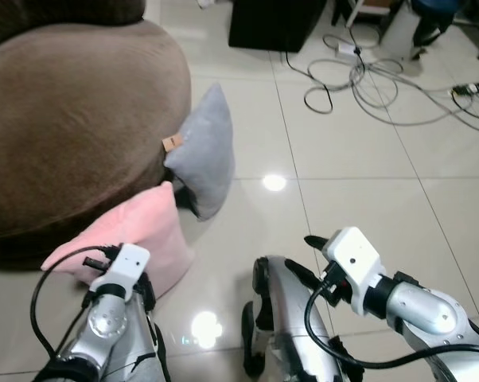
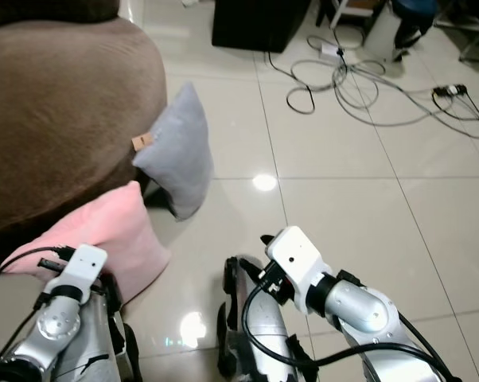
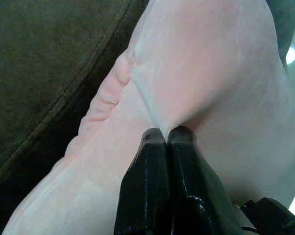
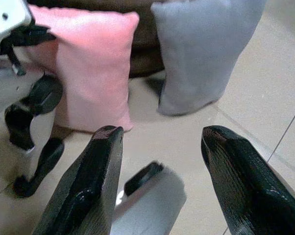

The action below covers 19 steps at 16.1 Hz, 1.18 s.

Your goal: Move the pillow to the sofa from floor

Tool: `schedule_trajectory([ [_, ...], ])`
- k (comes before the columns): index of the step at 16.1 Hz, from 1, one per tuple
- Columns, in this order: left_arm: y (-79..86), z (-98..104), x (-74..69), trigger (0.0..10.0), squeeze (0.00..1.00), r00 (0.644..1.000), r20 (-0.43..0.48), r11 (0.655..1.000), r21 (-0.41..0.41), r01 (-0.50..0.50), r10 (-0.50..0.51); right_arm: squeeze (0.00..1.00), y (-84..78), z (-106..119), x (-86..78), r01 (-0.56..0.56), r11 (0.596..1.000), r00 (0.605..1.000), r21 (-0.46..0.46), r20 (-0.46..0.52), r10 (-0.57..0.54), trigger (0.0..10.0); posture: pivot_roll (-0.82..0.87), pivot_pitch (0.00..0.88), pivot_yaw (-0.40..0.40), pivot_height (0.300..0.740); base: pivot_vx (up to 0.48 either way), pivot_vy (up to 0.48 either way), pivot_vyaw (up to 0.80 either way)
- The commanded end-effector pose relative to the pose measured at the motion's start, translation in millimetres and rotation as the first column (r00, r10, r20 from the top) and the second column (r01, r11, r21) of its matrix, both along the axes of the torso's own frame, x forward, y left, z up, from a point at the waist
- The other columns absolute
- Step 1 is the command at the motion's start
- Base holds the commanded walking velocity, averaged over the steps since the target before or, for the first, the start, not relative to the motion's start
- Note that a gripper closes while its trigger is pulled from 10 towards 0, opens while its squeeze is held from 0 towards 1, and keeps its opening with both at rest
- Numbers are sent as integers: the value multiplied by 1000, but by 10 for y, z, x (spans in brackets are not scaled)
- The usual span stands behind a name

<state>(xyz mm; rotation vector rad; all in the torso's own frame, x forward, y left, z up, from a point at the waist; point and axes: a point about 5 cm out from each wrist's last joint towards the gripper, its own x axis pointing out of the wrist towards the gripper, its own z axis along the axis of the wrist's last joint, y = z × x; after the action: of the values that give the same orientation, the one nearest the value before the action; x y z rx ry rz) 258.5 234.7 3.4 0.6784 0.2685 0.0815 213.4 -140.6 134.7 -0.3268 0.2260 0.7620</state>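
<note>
Pink pillow [image 1: 136, 235] stands on its edge on the tiled floor [image 1: 351, 191], propped against the base of the brown sofa [image 1: 72, 111], and it lies right at the tips of my left gripper [image 3: 168, 134]. That gripper's two black fingers [image 3: 147, 147] are pressed together with the pillow's fabric bunched and creased right at their tips, so I seem to be pinching a fold of the cover near its upper edge. The sofa's dark side rises just beyond the pillow from this gripper.

Farther from my left gripper, past the pink pillow, a grey pillow [image 1: 204, 151] also leans upright against the sofa, with a small tan tag [image 1: 172, 142] on the pillow's corner.

My right gripper [image 4: 159, 142] hangs low over the floor with its fingers spread wide apart and nothing between them; both pillows sit ahead of it. Well beyond it, loose cables [image 1: 367, 79] trail over the tiles beside a black cabinet [image 1: 275, 24].
</note>
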Motion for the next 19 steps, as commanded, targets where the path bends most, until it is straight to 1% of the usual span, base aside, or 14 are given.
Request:
schedule_trajectory([
  [1, -144, -64, -74, 0, 0, 999, 11, 999, -1, 45, -45, 0, -21, -56, 11, 25, 1000, 1000, -11, -4, -25, 10000, -125, 185, -141, 548, 0, 0, 0],
  [3, -249, -25, -65, 0, 0, 993, 37, 993, -4, 114, -114, 0, -35, -51, 20, 41, 999, 999, -8, 10, -41, 10000, -125, 176, -132, 548, 0, 0, 0],
  [4, -351, -1, -74, 0, 0, 984, 55, 985, -22, 171, -169, 0, -67, -63, 22, 60, 998, 998, -24, 12, -60, 10000, -124, 173, -125, 548, 0, 0, 0],
  [5, -414, 6, -83, 0, 0, 978, 61, 978, -33, 204, -202, 0, -78, -60, 23, 70, 997, 997, 19, -11, -70, 10000, -121, 170, -120, 548, 0, 0, 0],
  [6, -505, 20, -108, 0, 0, 967, 74, 967, -50, 249, -245, 0, -92, -23, 22, 79, 995, 997, 58, 2, -80, 10000, -119, 165, -110, 558, 0, 0, 0],
  [7, -582, 36, -134, 0, 0, 955, 88, 956, -60, 288, -283, 0, -101, -19, 17, 83, 995, 996, 63, 12, -83, 10000, -118, 163, -104, 568, 0, 0, 0],
  [10, -714, 115, -204, 0, 0, 929, 136, 932, -64, 356, -345, 0, -109, -19, 21, 98, 992, 994, 85, 35, -102, 10000, -109, 144, -80, 598, 0, 0, 0],
  [12, -725, 226, -194, 0, 0, 920, 185, 931, -57, 361, -346, 0, -97, 20, 52, 105, 988, 991, 117, 67, -113, 10000, -81, 125, -58, 618, 0, 0, 0],
  [13, -720, 244, -189, 0, 0, 920, 191, 931, -56, 360, -344, 0, -92, 26, 56, 105, 987, 991, 123, 72, -114, 10000, -81, 125, -58, 623, 0, 0, 0],
  [15, -648, 476, -52, 0, 0, 918, 246, 940, -64, 335, -310, 0, -17, 70, 91, 116, 976, 987, 186, 90, -134, 10000, -36, 94, -1, 643, 0, 0, 0],
  [16, -627, 656, 49, 0, 0, 911, 290, 942, -73, 327, -293, 0, 34, 91, 121, 124, 968, 983, 217, 103, -149, 10000, -26, 70, 16, 653, 0, 0, 0],
  [17, -629, 751, 91, 0, 0, 906, 313, 943, -79, 325, -286, 0, 52, 107, 133, 127, 965, 982, 228, 108, -154, 10000, -21, 60, 20, 658, 0, 0, 0],
  [18, -630, 936, 213, 0, 0, 895, 360, 944, -95, 317, -264, 0, 95, 82, 194, 137, 959, 980, 247, 110, -168, 10000, -5, 13, 33, 668, 0, 0, 0],
  [19, -619, 1041, 313, 0, 0, 891, 387, 946, -117, 303, -237, 0, 127, 24, 276, 158, 953, 977, 257, 103, -189, 10000, 5, 0, 32, 678, 0, 0, 0],
])
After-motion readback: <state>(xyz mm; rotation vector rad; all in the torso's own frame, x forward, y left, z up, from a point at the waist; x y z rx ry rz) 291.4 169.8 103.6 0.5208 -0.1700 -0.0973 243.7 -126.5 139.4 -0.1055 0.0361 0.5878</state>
